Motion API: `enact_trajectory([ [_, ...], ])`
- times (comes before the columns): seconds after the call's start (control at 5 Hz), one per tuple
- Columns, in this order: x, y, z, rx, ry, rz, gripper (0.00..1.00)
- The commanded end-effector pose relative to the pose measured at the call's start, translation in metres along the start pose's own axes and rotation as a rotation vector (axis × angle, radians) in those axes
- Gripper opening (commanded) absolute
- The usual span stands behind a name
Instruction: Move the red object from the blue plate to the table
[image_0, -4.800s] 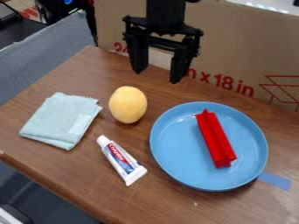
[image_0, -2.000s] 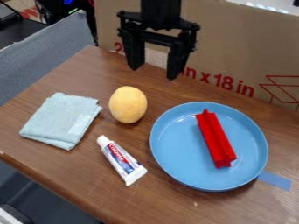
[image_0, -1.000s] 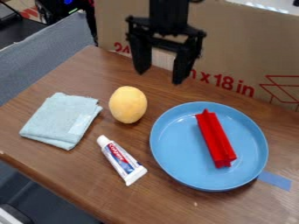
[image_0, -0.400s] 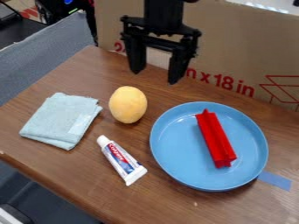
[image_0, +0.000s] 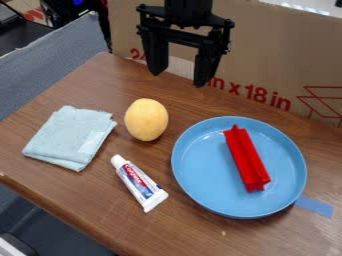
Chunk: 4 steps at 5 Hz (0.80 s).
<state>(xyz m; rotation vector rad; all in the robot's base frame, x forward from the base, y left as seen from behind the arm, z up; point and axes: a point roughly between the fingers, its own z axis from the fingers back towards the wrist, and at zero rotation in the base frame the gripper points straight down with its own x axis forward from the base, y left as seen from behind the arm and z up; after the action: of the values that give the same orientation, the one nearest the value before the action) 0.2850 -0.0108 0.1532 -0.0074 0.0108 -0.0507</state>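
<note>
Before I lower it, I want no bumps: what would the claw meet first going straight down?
Probably bare table; the open claw hangs behind the orange ball, apart from the plate, though depth is unclear.

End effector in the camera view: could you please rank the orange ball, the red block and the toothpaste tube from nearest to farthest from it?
Measured in the picture from the open end effector, which hangs above the back of the table:
1. Orange ball, just below it, slightly left.
2. Red block, lower right, lying on the blue plate.
3. Toothpaste tube, at the front edge, farthest.
</note>
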Motion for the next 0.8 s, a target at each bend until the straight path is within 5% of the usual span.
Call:
enact_trajectory([
  [0.0, 0.000, -0.001, 0.004, 0.004, -0.026, -0.002, 1.00],
  [0.2, -0.005, -0.003, -0.003, -0.002, -0.010, 0.000, 1.00],
  [0.4, 0.009, -0.009, 0.000, 0.004, -0.030, -0.005, 1.00],
  [0.6, 0.004, -0.010, -0.002, 0.000, -0.038, -0.015, 1.00],
])
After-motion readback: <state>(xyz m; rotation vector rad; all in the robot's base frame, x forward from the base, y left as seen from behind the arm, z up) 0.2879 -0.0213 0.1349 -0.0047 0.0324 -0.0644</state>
